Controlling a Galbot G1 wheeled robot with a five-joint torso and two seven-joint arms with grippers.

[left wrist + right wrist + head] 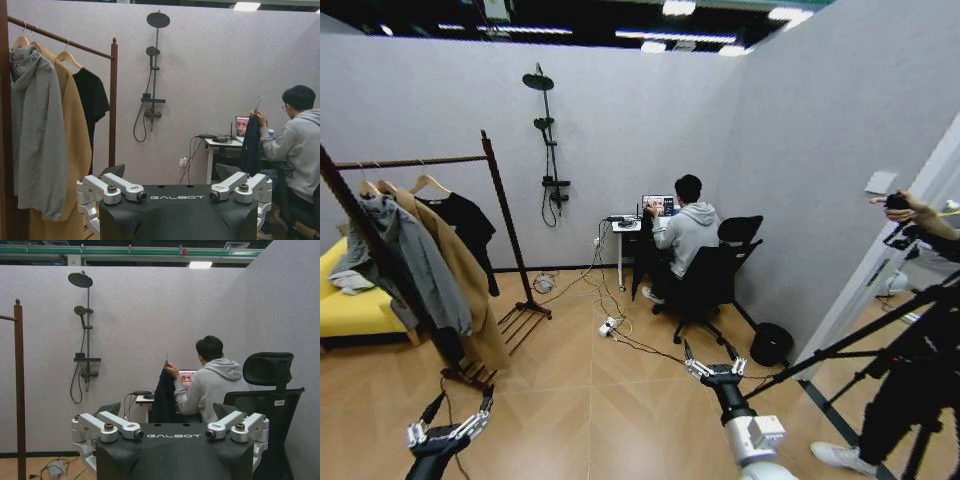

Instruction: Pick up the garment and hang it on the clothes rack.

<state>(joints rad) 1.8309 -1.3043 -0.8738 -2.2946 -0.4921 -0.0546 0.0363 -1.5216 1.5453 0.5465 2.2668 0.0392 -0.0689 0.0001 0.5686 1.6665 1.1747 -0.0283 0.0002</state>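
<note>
Garment (pixel 249 145): limp black fabric, metal-hooked hanger.

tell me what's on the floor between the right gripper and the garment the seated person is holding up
In the head view, between the right gripper and the garment: wood floor with trailing cables, a power strip and the office chair.

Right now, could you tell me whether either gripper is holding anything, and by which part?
Nothing is held. The left gripper and right gripper are both open and empty. A seated person's hand holds the garment up by its hanger hook.
</note>
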